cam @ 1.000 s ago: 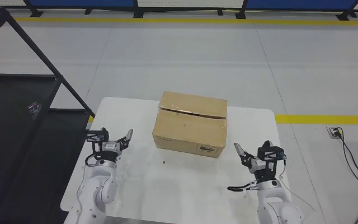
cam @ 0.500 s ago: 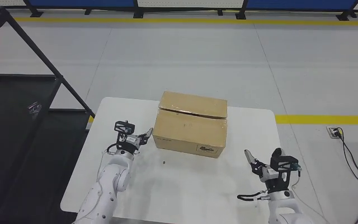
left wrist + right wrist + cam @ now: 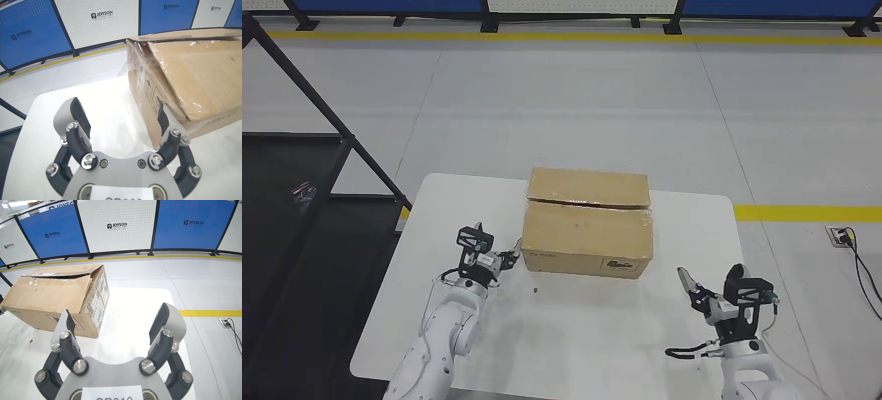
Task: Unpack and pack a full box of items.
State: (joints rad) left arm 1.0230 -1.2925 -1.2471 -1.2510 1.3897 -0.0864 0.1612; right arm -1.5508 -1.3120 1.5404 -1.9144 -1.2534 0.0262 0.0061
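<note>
Cardboard box at middle of worktop far edge; top flaps loosely shut, tape-glazed. Left gripper: jaws spread, one apparently touching box's near left corner. Right gripper: jaws spread, near right edge, well apart from box. Box probably heavy, with stiff walls and slick tape; take hold at flap edge along seam.

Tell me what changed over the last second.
The left gripper moved across the table to the left end of the box, one finger at its near corner; the box swung slightly, squarer to the table. The right gripper drew back toward the robot. Both stayed open, holding nothing.
</note>
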